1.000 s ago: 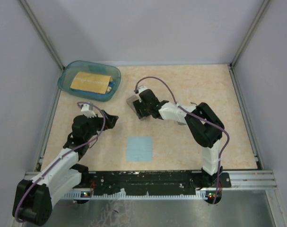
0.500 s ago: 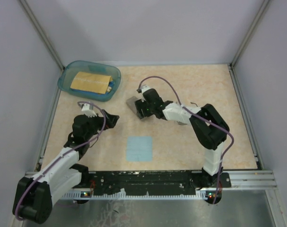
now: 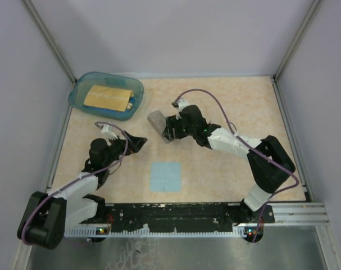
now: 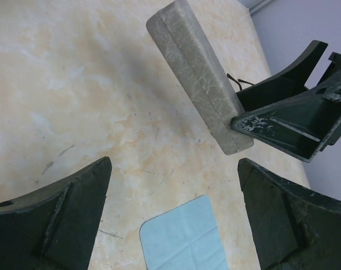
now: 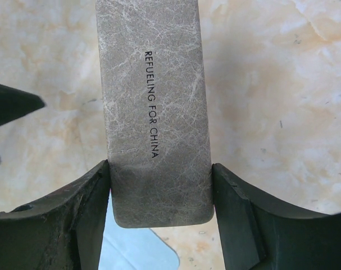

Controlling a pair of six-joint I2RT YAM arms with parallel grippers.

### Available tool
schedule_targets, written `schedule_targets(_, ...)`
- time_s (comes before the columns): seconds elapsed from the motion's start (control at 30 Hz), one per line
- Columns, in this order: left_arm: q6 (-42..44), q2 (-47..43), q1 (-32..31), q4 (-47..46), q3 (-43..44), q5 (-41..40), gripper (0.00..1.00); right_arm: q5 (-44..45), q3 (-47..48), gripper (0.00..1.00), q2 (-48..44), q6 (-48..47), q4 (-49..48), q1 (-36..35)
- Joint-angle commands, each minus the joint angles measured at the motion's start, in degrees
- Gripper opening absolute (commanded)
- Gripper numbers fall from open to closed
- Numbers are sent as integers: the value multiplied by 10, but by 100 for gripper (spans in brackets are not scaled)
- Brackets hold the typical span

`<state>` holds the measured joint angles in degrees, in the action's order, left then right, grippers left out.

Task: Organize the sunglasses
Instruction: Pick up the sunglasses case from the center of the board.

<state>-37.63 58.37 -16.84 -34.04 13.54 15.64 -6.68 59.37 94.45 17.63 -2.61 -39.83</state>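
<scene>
The grey oblong case (image 3: pixel 158 122) is closed, and my right gripper (image 3: pixel 169 132) is shut on its near end. In the right wrist view both fingers press the sides of the case (image 5: pixel 153 112), with the right gripper (image 5: pixel 160 191) around its rounded end. The case seems to be held tilted off the table. My left gripper (image 3: pixel 137 140) is open and empty, left of the case (image 4: pixel 195 73). Only a thin dark wire (image 4: pixel 237 81), possibly the sunglasses, shows behind the case in the left wrist view.
A light blue square cloth (image 3: pixel 165 176) lies flat near the front middle; it also shows below my left gripper (image 4: pixel 173 191). A teal tub (image 3: pixel 107 94) holding tan items stands at the back left. Frame posts and walls border the table.
My right arm has stretched out, its elbow swinging to the right, while the case stays gripped in nearly the same place. My left gripper has drifted slightly right.
</scene>
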Motion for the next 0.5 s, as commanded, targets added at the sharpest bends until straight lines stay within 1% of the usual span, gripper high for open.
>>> schedule_targets(0.0,-68,61,-4,-184,-25,54,100,-41,-16,21,-59,40,-67,4)
schedule_targets(0.13,-111,148,-6,-319,-29,88,100,-51,-35,21,-87,56,-69,5)
schedule_targets(0.33,-206,329,-13,-568,-17,124,100,-58,-47,21,-111,89,-65,4)
schedule_targets(0.47,-258,409,-20,-672,-4,121,100,-54,-49,21,-118,94,-56,5)
